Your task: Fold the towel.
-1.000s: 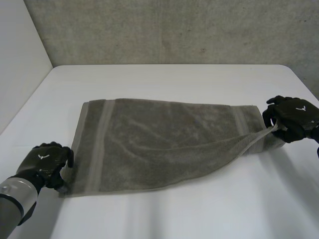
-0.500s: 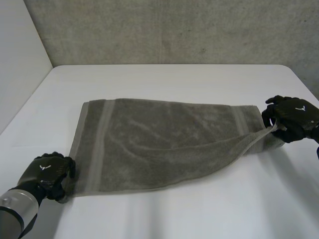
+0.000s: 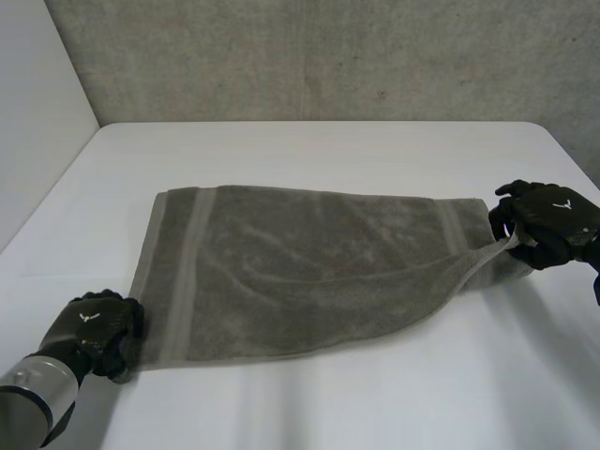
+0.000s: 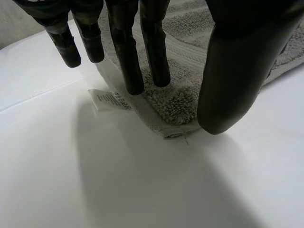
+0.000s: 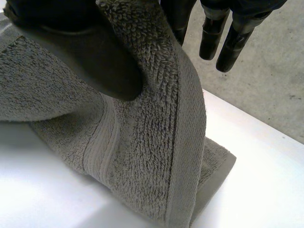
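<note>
Towel (image 3: 309, 272) corner in right hand (image 3: 553, 220) pinch; left hand (image 3: 94, 323), fingers (image 4: 154, 52) straight, atop another

White tabletop (image 3: 328, 150) carrying one grey-green towel (image 3: 300, 272), spread nearly flat across its middle. The towel's near right corner is raised off the surface. At the near left corner, a small white label (image 4: 111, 100) lies on the tabletop.

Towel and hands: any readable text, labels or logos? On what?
White tag on the towel corner by the left hand: printed lines, too small to read.
White mark on the back of the left hand and the right hand: a logo, no letters.
</note>
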`<act>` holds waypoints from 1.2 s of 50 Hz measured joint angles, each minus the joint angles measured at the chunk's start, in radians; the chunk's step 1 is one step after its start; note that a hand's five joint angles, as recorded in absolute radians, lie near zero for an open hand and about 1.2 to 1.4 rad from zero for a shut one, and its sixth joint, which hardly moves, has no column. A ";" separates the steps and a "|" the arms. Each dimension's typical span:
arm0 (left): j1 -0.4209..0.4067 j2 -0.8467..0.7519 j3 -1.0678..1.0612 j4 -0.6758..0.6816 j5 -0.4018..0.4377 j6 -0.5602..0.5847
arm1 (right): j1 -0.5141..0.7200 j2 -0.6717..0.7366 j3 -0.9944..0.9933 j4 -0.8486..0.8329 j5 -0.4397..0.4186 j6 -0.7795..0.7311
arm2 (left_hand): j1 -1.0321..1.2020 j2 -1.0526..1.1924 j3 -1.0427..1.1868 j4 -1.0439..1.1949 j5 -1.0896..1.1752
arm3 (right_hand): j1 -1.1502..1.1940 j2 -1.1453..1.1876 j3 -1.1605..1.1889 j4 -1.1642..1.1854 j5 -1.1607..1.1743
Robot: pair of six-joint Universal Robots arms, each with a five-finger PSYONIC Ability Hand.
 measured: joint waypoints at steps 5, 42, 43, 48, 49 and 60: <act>0.000 -0.013 0.004 0.012 0.000 0.000 | 0.000 0.000 0.000 0.000 0.000 0.000 | 0.000 0.000 0.000 0.000 0.000 | 0.000 0.000 0.000 0.000 0.000; -0.005 -0.095 0.031 0.067 -0.002 0.002 | 0.003 0.001 0.000 0.001 -0.001 0.000 | 0.587 0.570 0.000 0.000 0.618 | 0.000 0.000 0.000 0.000 0.000; -0.005 -0.095 0.031 0.067 -0.002 0.002 | 0.003 0.001 0.000 0.001 -0.001 0.000 | 0.589 0.571 0.000 0.000 0.623 | 0.000 0.000 0.000 0.000 0.000; -0.010 -0.097 0.032 0.067 -0.002 0.001 | 0.002 -0.001 0.000 0.002 -0.001 0.000 | 0.589 0.570 0.000 0.000 0.624 | 0.000 0.000 0.000 0.000 0.000; -0.011 -0.097 0.032 0.067 -0.002 0.001 | 0.002 -0.001 0.000 0.002 -0.001 0.000 | 0.589 0.570 0.000 0.000 0.623 | 0.000 0.000 0.000 0.000 0.000; -0.015 -0.059 0.027 0.059 -0.008 0.001 | -0.001 -0.002 0.001 0.005 -0.001 0.000 | 0.014 0.015 0.000 0.000 0.016 | 0.000 0.000 0.000 0.000 0.000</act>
